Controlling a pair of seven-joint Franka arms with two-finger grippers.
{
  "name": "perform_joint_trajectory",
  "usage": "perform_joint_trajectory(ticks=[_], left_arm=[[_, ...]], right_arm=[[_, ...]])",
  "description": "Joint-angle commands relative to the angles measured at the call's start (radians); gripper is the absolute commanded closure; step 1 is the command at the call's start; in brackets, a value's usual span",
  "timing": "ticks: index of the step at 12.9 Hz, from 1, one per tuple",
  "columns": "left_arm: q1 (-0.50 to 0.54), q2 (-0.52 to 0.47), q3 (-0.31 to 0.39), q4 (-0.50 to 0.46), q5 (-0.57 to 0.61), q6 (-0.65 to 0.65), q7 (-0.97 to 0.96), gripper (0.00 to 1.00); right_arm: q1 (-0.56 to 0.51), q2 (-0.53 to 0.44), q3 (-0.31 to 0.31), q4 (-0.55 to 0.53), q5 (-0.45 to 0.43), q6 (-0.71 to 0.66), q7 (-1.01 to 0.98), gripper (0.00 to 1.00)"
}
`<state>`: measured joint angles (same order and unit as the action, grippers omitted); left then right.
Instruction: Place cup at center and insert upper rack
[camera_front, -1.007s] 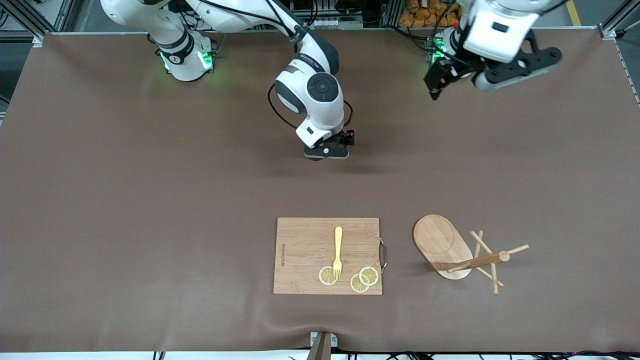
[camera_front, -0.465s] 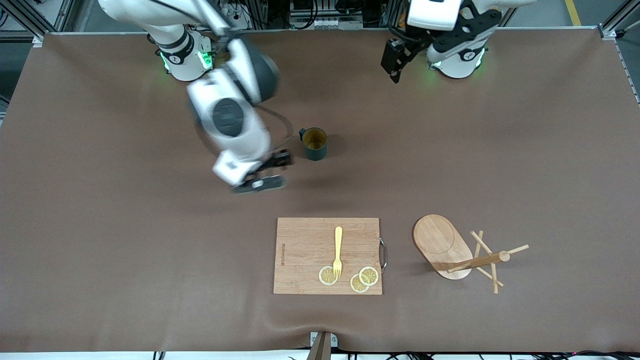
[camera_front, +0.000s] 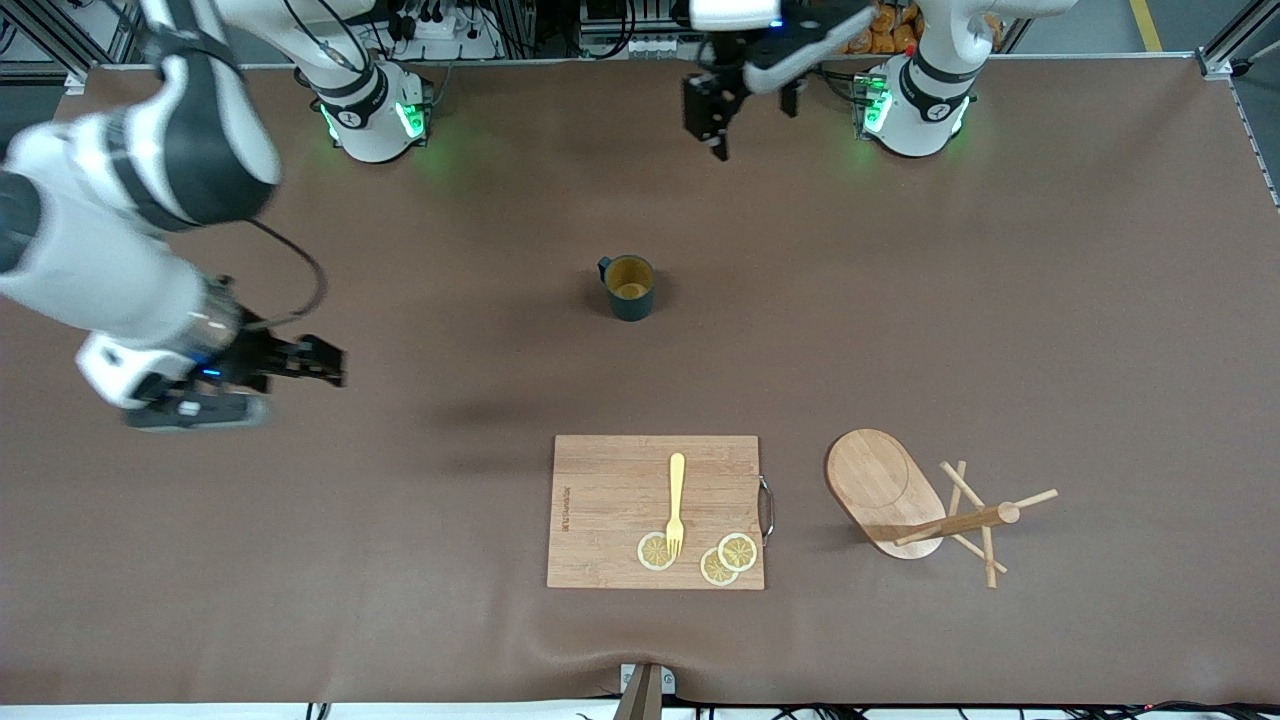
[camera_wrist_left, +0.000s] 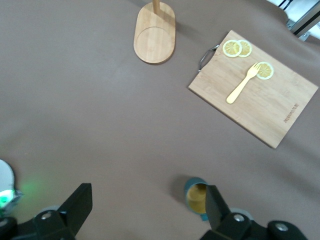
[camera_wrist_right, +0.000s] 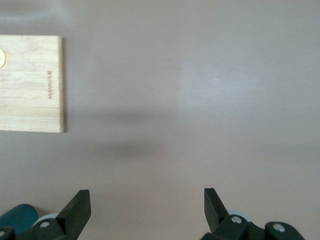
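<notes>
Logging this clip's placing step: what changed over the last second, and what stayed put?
The right gripper let go of the cup, left it upright mid-table, then swung away, open, toward the right arm's end. The left gripper, open, slid along the table's base edge toward the middle. The cutting board and mug tree stayed put.

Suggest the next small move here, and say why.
Probably bring the left claw, open and empty, over to the cup. The cup stands upright at mid-table, untouched, and the right claw, open, is off over bare table.

The mug tree (camera_wrist_left: 154, 31) is cut off above its base; right pincer (camera_front: 300, 362) blurred.
</notes>
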<state>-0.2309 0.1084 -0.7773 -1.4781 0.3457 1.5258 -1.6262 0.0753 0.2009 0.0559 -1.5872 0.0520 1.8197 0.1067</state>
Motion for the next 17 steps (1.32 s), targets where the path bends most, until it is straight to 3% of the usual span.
perform_joint_trajectory(ticks=[1,5,10,11,15,17], left_arm=[[-0.103,0.118,0.001,0.056,0.094,0.022,-0.124,0.0],[-0.283,0.27,0.016,0.082,0.306,0.022,-0.409,0.0],[-0.413,0.41,0.039,0.129,0.458,0.022,-0.575,0.0],[-0.457,0.442,0.076,0.154,0.461,0.022,-0.58,0.0],[-0.766,0.514,0.427,0.2,0.46,0.046,-0.651,0.0],[-0.835,0.58,0.502,0.249,0.458,0.071,-0.713,0.0]], right_arm=[[-0.022,-0.076,-0.059,-0.017,-0.003,-0.033,-0.051,0.0],[-0.032,-0.104,-0.194,-0.017,0.0,-0.071,-0.258,0.0],[-0.091,-0.123,-0.212,-0.022,0.0,-0.115,-0.318,0.0],[-0.1,-0.123,-0.214,-0.023,-0.001,-0.117,-0.326,0.0],[-0.114,-0.123,-0.214,-0.027,-0.003,-0.115,-0.383,0.0],[-0.114,-0.126,-0.214,-0.027,-0.003,-0.115,-0.381,0.0]])
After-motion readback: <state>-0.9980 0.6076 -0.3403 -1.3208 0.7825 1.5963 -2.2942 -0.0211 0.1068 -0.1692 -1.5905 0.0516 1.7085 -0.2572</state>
